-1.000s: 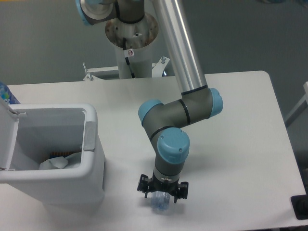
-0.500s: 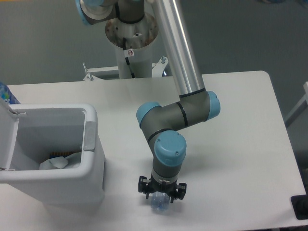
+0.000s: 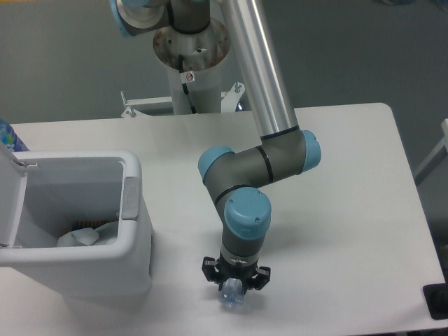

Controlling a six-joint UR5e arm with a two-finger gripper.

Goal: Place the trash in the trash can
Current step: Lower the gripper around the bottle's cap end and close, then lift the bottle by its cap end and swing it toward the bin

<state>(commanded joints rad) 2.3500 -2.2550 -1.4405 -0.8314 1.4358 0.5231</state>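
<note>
Trash can (image 3: pixel 133 210) stands open at left, crumpled napkin (image 3: pixel 80 238) seen inside. At centre-right, gripper (image 3: pixel 234 285) is clamped on the water bottle (image 3: pixel 233 297) on the table (image 3: pixel 350 210). Slippage of the thin crinkled plastic is judged possible on lifting.

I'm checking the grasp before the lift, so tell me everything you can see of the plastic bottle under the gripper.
Only a small part of the plastic bottle shows, poking out below the gripper near the table's front edge. It looks clear and crinkled with a bluish tint. The gripper's black fingers sit close on either side of it, seemingly closed on it. The arm's wrist hides the rest, so its length, cap and pose cannot be told.
</note>
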